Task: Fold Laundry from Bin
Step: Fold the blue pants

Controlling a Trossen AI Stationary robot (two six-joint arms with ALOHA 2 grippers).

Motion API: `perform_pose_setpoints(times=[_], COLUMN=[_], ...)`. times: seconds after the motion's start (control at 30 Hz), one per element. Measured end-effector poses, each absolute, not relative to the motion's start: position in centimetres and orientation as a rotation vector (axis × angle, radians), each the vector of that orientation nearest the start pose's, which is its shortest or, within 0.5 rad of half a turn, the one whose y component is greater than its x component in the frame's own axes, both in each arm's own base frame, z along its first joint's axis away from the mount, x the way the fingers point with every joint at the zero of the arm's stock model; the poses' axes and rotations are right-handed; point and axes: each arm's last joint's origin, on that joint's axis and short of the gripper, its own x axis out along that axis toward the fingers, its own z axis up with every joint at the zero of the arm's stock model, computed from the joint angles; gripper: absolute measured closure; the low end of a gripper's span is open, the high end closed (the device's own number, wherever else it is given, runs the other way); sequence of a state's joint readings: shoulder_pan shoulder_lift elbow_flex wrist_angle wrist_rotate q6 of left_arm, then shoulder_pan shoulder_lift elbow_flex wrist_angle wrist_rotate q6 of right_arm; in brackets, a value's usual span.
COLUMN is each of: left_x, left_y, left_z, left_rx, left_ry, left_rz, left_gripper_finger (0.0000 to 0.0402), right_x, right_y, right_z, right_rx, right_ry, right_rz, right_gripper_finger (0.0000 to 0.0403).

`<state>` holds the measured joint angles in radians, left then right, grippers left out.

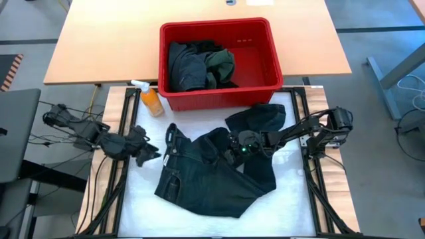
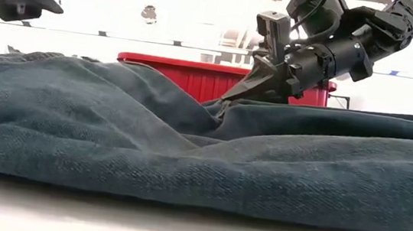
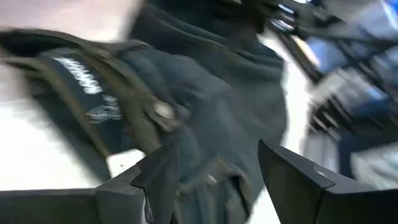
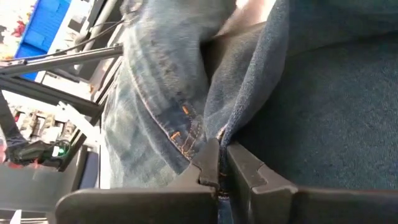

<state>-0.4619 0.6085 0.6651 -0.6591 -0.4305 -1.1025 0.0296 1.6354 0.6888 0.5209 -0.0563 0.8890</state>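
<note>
A pair of dark denim trousers (image 1: 212,172) lies spread and rumpled on the white table, waistband (image 1: 174,143) toward the left. My right gripper (image 1: 232,151) is over the middle of the trousers and is shut on the cloth; it also shows in the low view (image 2: 249,85). My left gripper (image 1: 145,151) is open and empty just left of the waistband, raised above the table in the low view (image 2: 19,0). Its wrist view shows the waistband button (image 3: 163,111) beyond the open fingers. The red bin (image 1: 219,56) at the far side holds more dark garments (image 1: 196,66). My right gripper pinches a raised fold of the denim beside a stitched seam (image 4: 214,134) between its two fingers, near the trousers' middle. The fingers slant down from the table's right side. The fold is drawn up a little (image 2: 227,98); the rest of the trousers lies on the table.
An orange spray bottle (image 1: 149,99) stands by the bin's near left corner. A wooden table (image 1: 86,46) lies behind the bin. Bare white table shows near the front edge (image 1: 279,212) and left of the trousers (image 1: 136,192).
</note>
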Motion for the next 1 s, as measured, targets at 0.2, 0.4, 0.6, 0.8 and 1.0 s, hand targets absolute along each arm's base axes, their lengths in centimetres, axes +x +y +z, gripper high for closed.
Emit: perform_pose_setpoints(times=[0.2, 0.4, 0.6, 0.8, 1.0], left_x=[13.9, 14.9, 14.2, 12.7, 13.2], left_y=[-5.6, -6.0, -5.6, -4.4, -3.7], left_z=[23.0, 19.8, 20.5, 20.1, 17.6], left_rx=[-0.916, -1.006, -0.946, -0.921, -0.942], left_ry=[0.493, 0.402, 0.378, 0.345, 0.298], left_rz=[0.525, 0.555, 0.515, 0.655, 0.64], left_gripper_finger=[0.0197, 0.0177, 0.0134, 0.0098, 0.0089], right_x=[31.7, 31.7, 31.7, 31.7, 31.7], right_y=[1.1, 1.1, 1.1, 1.2, 1.1], right_z=[16.3, 16.4, 16.4, 16.5, 16.5], right_rx=[0.857, 0.859, 0.871, 0.893, 0.902], right_ry=[0.435, 0.439, 0.454, 0.463, 0.463], right_rz=[-0.106, -0.076, -0.036, -0.019, -0.022], right_gripper_finger=[0.0373, 0.0373, 0.0373, 0.0373, 0.0373])
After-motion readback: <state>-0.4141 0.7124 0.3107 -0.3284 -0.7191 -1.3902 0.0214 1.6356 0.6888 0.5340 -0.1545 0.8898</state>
